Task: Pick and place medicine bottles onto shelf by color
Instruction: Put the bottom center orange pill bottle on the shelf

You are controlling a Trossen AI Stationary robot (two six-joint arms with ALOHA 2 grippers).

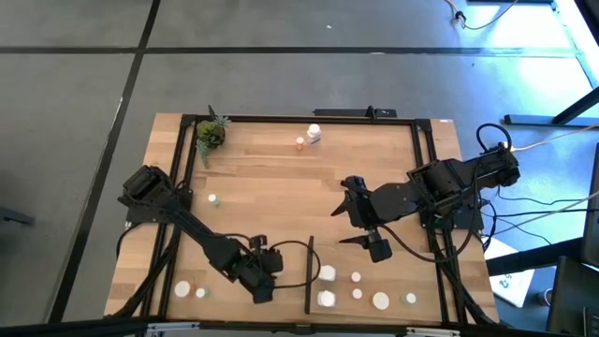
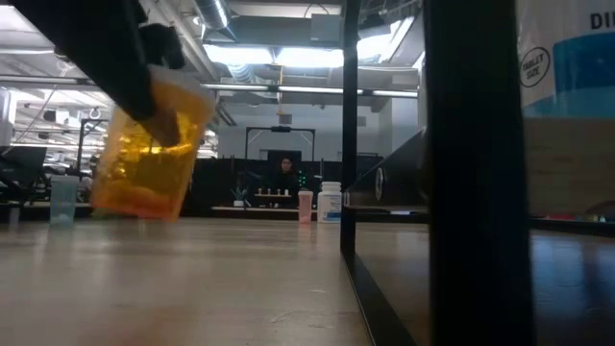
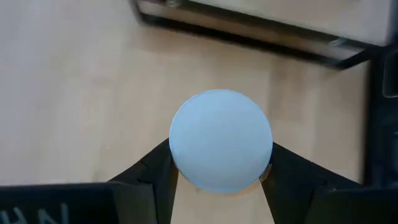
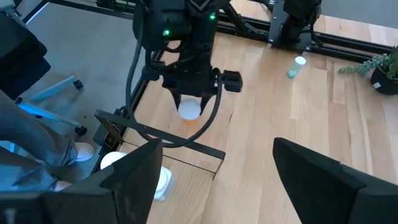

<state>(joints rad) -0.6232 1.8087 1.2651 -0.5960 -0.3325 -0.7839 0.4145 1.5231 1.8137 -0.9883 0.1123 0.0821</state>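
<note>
In the low view, a white and blue package at the far right, standing behind the dark upright post, carries a round badge reading "FAMILY SIZE". In the left wrist view, partial white letters, seemingly "HN", show on the dark end effector body. Apart from the large letters "DI" on the package, no other text is readable.

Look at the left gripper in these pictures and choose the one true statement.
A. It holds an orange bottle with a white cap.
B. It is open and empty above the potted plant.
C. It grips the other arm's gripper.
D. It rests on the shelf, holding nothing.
A: the left wrist view shows the left gripper closed on a white cap, and the low view shows the orange bottle held clear of the tabletop.
</note>
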